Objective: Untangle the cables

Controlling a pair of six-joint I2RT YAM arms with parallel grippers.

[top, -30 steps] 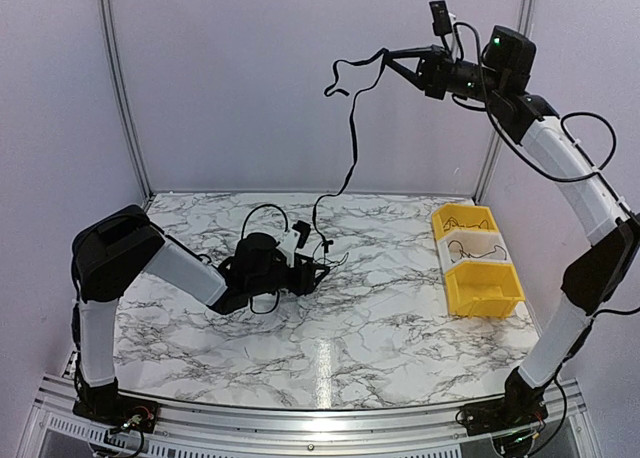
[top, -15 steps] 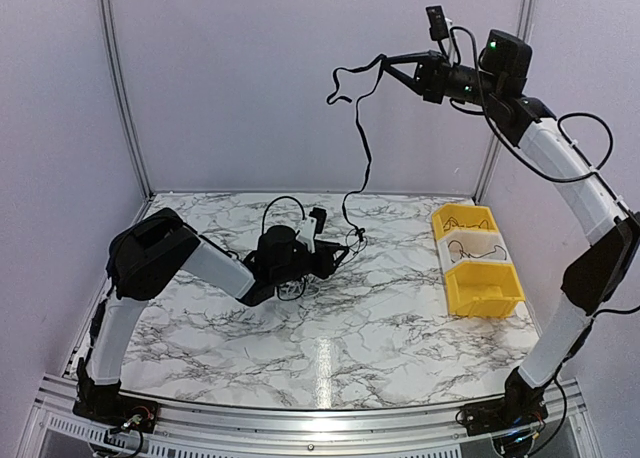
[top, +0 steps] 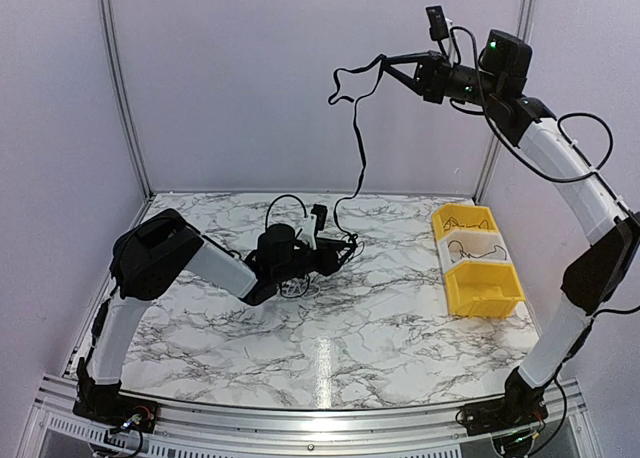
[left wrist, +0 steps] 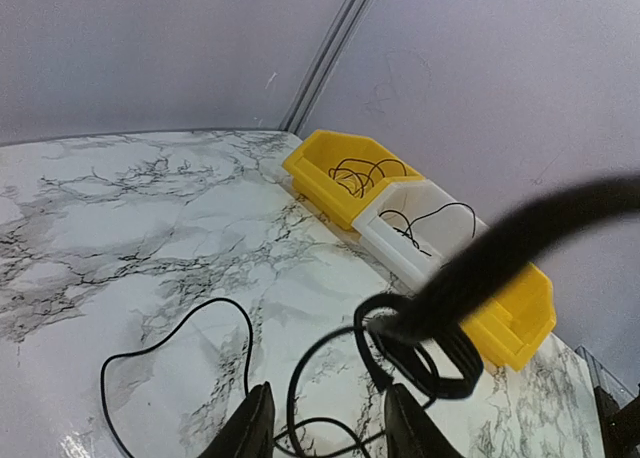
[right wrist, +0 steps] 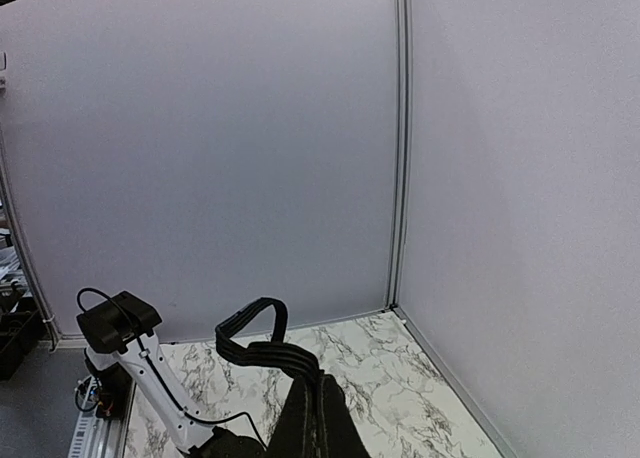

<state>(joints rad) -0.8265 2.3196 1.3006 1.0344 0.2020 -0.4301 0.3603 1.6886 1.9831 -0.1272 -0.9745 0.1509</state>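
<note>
Black cables (right wrist: 265, 356) | right end effector (top: 385, 65) pinches them | left end effector (left wrist: 325, 423) seemingly spread

the left arm (top: 218, 268) and right arm (top: 575, 173) share one build: white tubular links between bulky black joint housings. a thin black cable (top: 590, 115) loops loosely beside the right arm's white link, and a green light (top: 493, 46) glows on its black wrist block. the left gripper (left wrist: 325, 428) has black fingers.
</note>
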